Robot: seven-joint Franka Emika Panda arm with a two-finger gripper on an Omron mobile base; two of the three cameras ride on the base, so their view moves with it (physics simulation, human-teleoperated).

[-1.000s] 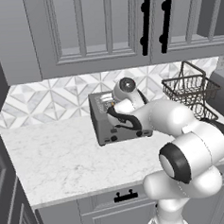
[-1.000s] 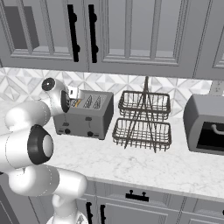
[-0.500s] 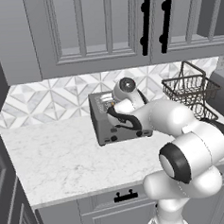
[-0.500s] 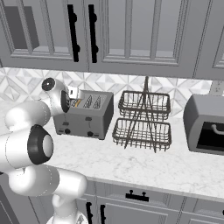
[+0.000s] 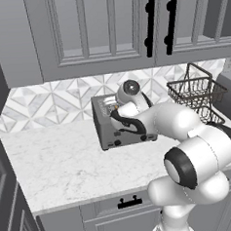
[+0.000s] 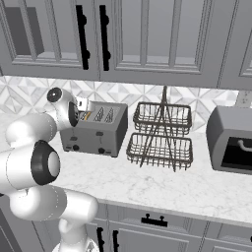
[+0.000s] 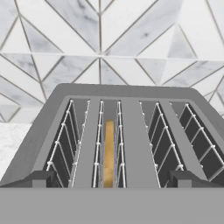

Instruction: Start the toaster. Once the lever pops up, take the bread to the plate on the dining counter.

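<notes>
The grey four-slot toaster (image 5: 105,130) (image 6: 101,134) (image 7: 131,94) stands on the wall counter against the tiled backsplash. The bread (image 7: 109,153), a thin golden slice, sits deep in the second slot from the left in the hand view, and a tan edge of the bread (image 6: 86,116) shows at the toaster's top. My gripper (image 7: 112,178) (image 5: 116,112) (image 6: 79,114) hovers just over the toaster's front top edge. It is open, fingertips (image 7: 40,178) wide apart and holding nothing. The plate and the dining counter are out of view.
A black two-tier wire basket rack (image 6: 160,135) (image 5: 196,94) stands right of the toaster. Beyond it is a dark grey boxy appliance (image 6: 234,140). Wall cabinets with black handles (image 5: 149,17) hang above. White marble counter (image 5: 57,165) stretches left of the toaster.
</notes>
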